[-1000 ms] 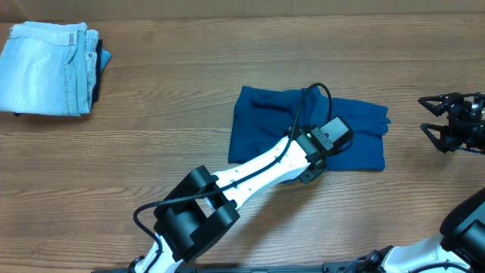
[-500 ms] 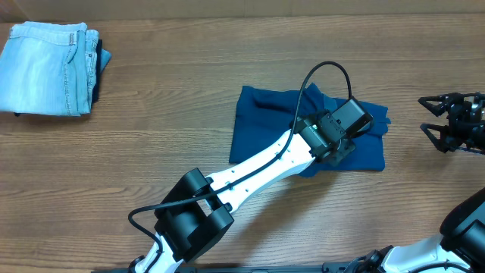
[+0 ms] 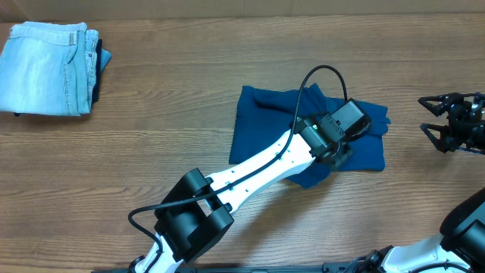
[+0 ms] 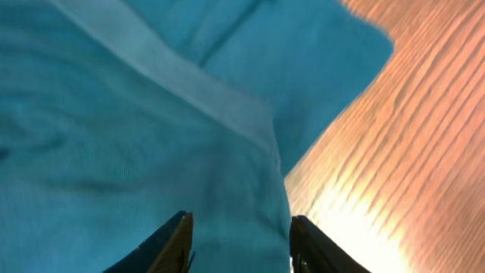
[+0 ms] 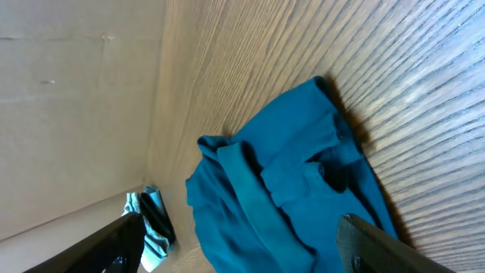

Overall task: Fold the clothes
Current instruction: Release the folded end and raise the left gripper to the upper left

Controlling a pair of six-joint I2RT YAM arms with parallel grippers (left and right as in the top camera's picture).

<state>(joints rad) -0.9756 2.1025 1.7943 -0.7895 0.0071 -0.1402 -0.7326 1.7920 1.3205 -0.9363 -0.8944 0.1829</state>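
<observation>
The teal-blue polo shirt [image 3: 258,125] lies folded into a rough rectangle at the middle right of the table. My left gripper [image 3: 361,132] is low over its right part, near the right edge. In the left wrist view its fingers [image 4: 242,236] are spread apart with shirt fabric [image 4: 114,114] and a lighter hem band below them, and bare wood to the right. My right gripper [image 3: 433,123] is open and empty, apart from the shirt at the table's right edge. The right wrist view [image 5: 250,250] looks across at the shirt [image 5: 288,182].
Folded pale blue jeans [image 3: 45,68] lie at the far left corner and also show small in the right wrist view [image 5: 151,224]. The left arm [image 3: 258,171] lies across the shirt's lower edge. The wooden table [image 3: 151,136] has a wall behind it.
My left gripper moved right and a little away across the shirt to its right part, and is still moving. The shirt's lower edge bulges slightly by the arm. The right arm has not moved.
</observation>
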